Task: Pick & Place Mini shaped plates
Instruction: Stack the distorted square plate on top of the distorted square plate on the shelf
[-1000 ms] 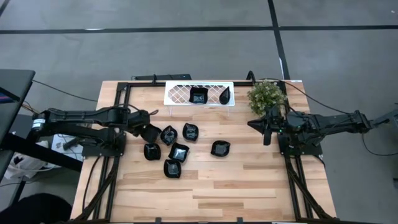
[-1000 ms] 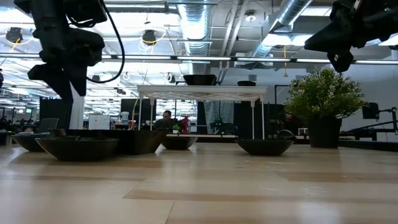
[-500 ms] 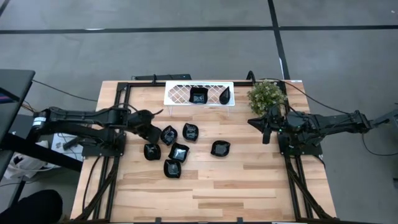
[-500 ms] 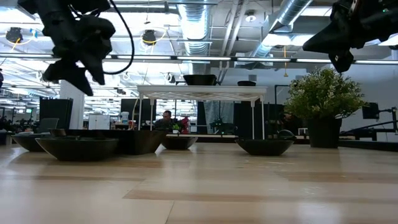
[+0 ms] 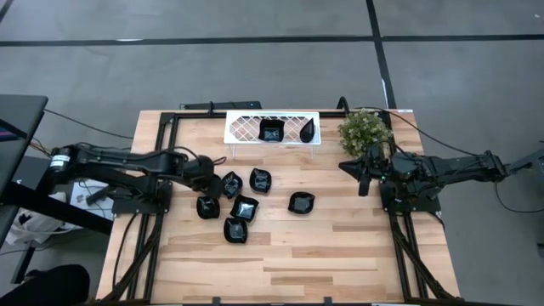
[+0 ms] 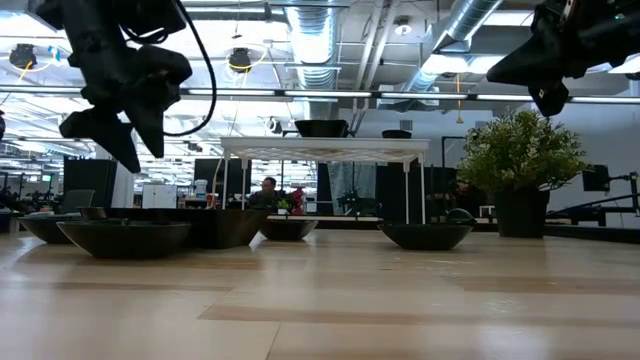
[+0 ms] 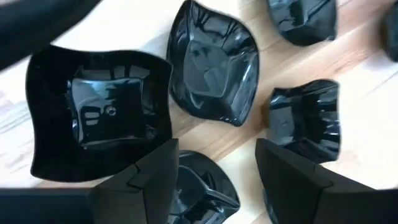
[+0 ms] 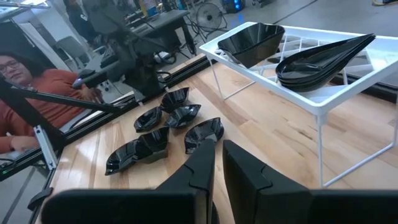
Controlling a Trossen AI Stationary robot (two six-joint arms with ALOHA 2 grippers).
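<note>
Several glossy black mini plates point(image 5: 245, 207) rest on their bases on the wooden table, left of its middle; one point(image 5: 301, 202) sits apart to the right. A squarish plate point(image 5: 271, 130) and a teardrop plate point(image 5: 308, 131) lie on the white lattice tray point(image 5: 242, 127). My left gripper point(image 5: 206, 175) hovers open above the left side of the cluster, and in the left wrist view its fingers point(image 7: 155, 177) stand over a plate point(image 7: 199, 190), beside a squarish plate point(image 7: 99, 112). My right gripper point(image 5: 365, 177) waits shut in the air at the right, beside the plant.
A green potted plant point(image 5: 365, 132) stands at the far right of the table, close to my right gripper. Black frame rails point(image 5: 166, 161) run along both sides. Bare wood point(image 5: 323, 255) spreads across the near half. A person point(image 8: 25, 93) sits beyond the table's left side.
My left gripper has shifted a little toward the plate cluster and dipped lower, turning at the wrist as it went; it stays open. The plates have kept their places.
</note>
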